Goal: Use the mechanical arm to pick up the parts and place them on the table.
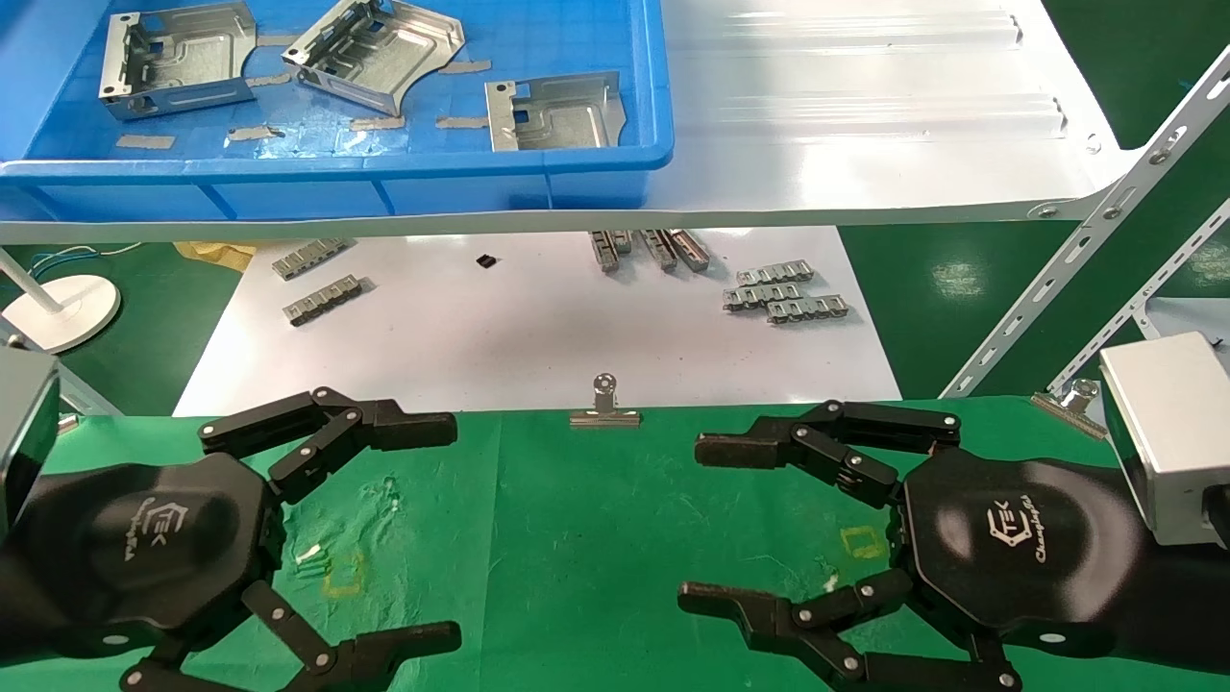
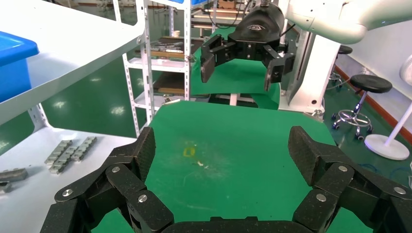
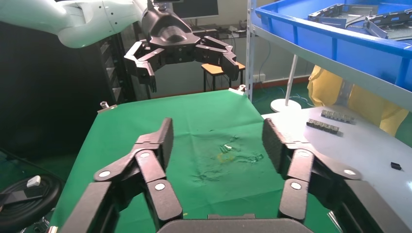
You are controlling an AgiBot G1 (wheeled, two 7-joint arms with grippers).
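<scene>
Both claws gaped wide, empty: left gripper over the table near its left edge, right gripper near its right edge, bare green cloth between them. Far edge held a binder clip. Three silvery ribbed parts lay in the blue bin on the white shelf beyond.

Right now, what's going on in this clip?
Nothing is being handled. Three silvery stamped sheet-metal brackets lie in the blue plastic bin on the glossy white shelf. The left gripper and right gripper hover open and empty over the wrinkled green cloth table, where no bracket lies.
</scene>
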